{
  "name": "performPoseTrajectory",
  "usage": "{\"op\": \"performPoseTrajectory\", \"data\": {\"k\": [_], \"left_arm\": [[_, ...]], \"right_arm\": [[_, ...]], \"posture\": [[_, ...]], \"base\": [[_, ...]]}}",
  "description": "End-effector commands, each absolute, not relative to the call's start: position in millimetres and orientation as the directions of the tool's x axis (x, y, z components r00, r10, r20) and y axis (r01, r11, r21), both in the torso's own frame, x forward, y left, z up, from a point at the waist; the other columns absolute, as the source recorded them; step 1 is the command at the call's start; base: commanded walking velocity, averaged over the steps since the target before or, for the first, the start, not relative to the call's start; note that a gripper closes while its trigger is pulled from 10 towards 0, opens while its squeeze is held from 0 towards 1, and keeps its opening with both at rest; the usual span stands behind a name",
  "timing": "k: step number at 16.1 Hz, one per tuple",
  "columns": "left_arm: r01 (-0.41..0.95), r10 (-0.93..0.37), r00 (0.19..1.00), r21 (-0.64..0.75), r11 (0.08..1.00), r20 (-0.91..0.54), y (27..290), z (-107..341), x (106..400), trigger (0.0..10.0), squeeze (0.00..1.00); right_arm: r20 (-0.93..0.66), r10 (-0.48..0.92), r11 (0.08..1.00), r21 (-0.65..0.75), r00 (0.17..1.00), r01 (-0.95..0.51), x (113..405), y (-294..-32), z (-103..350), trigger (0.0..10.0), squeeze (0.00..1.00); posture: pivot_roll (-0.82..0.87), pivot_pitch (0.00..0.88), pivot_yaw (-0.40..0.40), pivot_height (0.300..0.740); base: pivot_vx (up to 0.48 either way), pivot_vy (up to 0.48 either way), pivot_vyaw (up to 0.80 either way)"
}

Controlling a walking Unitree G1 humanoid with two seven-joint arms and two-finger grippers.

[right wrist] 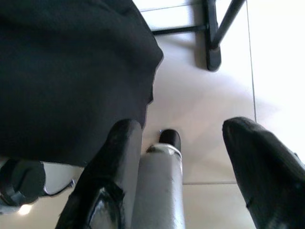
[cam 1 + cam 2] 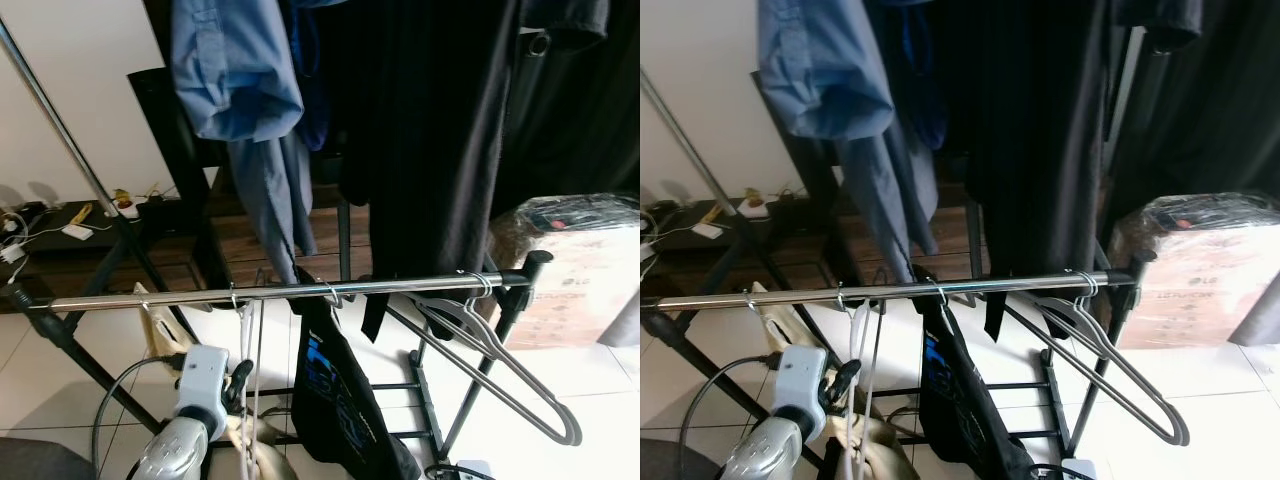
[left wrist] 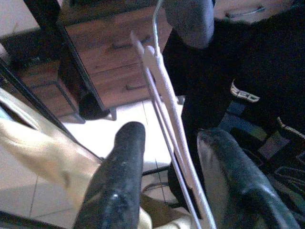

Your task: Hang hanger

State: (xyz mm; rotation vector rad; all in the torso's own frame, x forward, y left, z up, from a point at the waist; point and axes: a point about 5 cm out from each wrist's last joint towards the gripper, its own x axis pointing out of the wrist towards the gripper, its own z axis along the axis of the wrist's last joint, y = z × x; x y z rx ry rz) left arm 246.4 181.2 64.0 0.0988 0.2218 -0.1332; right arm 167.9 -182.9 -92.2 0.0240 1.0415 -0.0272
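Two grey hangers (image 2: 500, 355) hang at your rail's (image 2: 290, 291) right end, slanting down-right; one white hanger (image 2: 247, 350) hangs lower left, its long axis near-vertical. Your left gripper (image 3: 167, 181) straddles it, fingers apart, not clamping. Your right gripper (image 1: 178, 167) gapes open, holding nothing. Cardboard box (image 2: 1200, 285) lettering is too small to read.
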Motion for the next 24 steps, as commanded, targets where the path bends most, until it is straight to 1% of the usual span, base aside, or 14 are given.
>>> {"op": "performPoseTrajectory", "data": {"k": [1, 2, 4, 6, 8, 15, 24], "left_arm": [[0.102, -0.088, 0.985, 0.091, 0.991, -0.146, 191.6, 76.6, 238.1, 10.0, 1.00], [0.057, -0.044, 0.992, 0.110, 0.992, -0.115, 196.6, 78.7, 231.5, 10.0, 0.00], [-0.008, 0.020, 0.996, 0.145, 0.989, -0.082, 201.6, 79.6, 225.1, 10.0, 0.00], [-0.053, 0.061, 0.995, 0.103, 0.993, -0.076, 202.3, 79.8, 228.1, 10.0, 0.00], [-0.075, 0.083, 0.993, 0.090, 0.993, -0.087, 205.3, 76.1, 228.2, 10.0, 0.00], [-0.073, 0.080, 0.993, 0.079, 0.994, -0.084, 202.2, 76.2, 230.3, 10.0, 0.00], [-0.076, 0.083, 0.992, 0.077, 0.994, -0.091, 203.2, 75.9, 230.2, 10.0, 0.00]], "right_arm": [[-0.867, -0.011, 0.999, 0.013, 0.498, 0.045, 165.9, -182.0, -93.2, 10.0, 0.00], [-0.866, -0.012, 0.999, 0.013, 0.499, 0.047, 166.4, -182.3, -93.0, 10.0, 0.00], [-0.865, -0.012, 0.999, 0.011, 0.501, 0.044, 168.1, -183.0, -92.2, 10.0, 0.00], [-0.860, -0.015, 0.999, 0.013, 0.511, 0.052, 171.4, -183.7, -90.7, 10.0, 0.00], [-0.858, -0.019, 0.998, 0.014, 0.514, 0.060, 173.0, -184.3, -89.9, 10.0, 0.00], [-0.858, -0.021, 0.998, 0.012, 0.514, 0.059, 174.8, -185.6, -89.1, 10.0, 0.00], [-0.861, -0.013, 0.998, 0.018, 0.509, 0.056, 174.4, -184.6, -89.4, 10.0, 0.00]], "posture": [[-0.12, 0.000, 0.072, 0.740], [-0.12, 0.000, 0.068, 0.740], [-0.11, 0.000, 0.062, 0.740], [-0.10, 0.011, 0.060, 0.740], [-0.10, 0.035, 0.059, 0.740], [-0.10, 0.074, 0.055, 0.740], [-0.10, 0.080, 0.058, 0.740]], "base": [[0.000, 0.000, 0.00], [0.000, 0.000, 0.00], [0.000, 0.000, 0.00], [0.000, 0.000, 0.00], [0.000, 0.000, 0.00], [0.000, 0.000, 0.00], [0.000, 0.000, 0.00]]}}
